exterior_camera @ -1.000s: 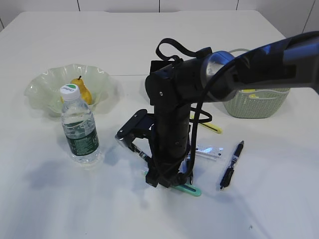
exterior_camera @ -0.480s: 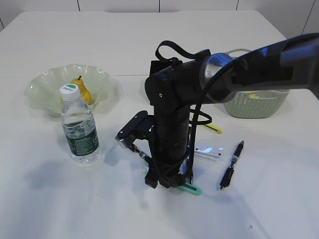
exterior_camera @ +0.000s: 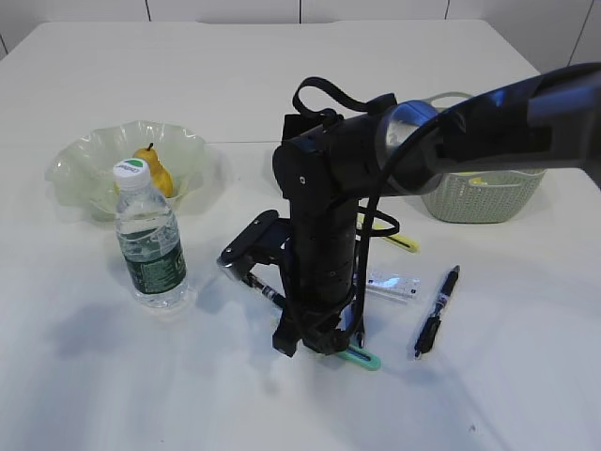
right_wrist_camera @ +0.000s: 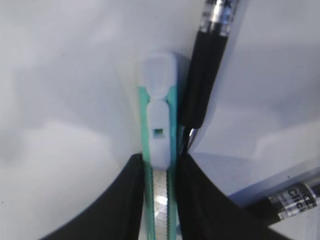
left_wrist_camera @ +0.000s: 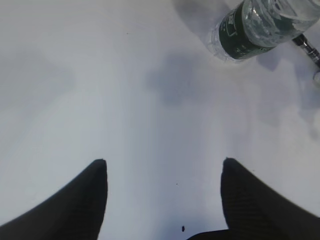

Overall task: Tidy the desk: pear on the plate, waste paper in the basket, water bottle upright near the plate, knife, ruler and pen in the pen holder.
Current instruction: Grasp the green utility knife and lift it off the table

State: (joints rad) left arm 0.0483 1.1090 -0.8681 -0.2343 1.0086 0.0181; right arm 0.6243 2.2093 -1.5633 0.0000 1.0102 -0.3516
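Right arm (exterior_camera: 451, 122) is reaching across the middle of the table (exterior_camera: 282, 75), wrist pointing straight down. Its gripper (right_wrist_camera: 159, 165) is closing around the knife (right_wrist_camera: 159, 165), a teal-and-white utility cutter lying flat just below the arm in the exterior view. Wrist view: both dark fingers (right_wrist_camera: 127, 200) are sitting against the knife's long edges, pinching it.

Pen holder (exterior_camera: 254, 240) is sitting behind the arm. Basket (exterior_camera: 479, 197) is sitting at right with something yellow inside. Plate (exterior_camera: 80, 164) is holding the pear (exterior_camera: 155, 169); water bottle (exterior_camera: 150, 240) is standing upright beside it. Ruler (exterior_camera: 394, 285) and one pen (exterior_camera: 437, 310) are lying right of the arm; a second black pen (right_wrist_camera: 200, 75) is lying right against the knife.

Left gripper (left_wrist_camera: 162, 170) is hovering spread wide over bare table, gripping nothing, the bottle at the top edge of its view.

Doing it well, my judgement: finish the squeeze square on the knife body, keeping the right finger off the neighbouring pen so it isn't dragged up too; lift straight, slowly, since a flat slim handle may pivot.

Against a second ago: the right fingers are standing closer together now, and the wrist is sitting just as high over the knife. Everything else on the table is lying where it was.
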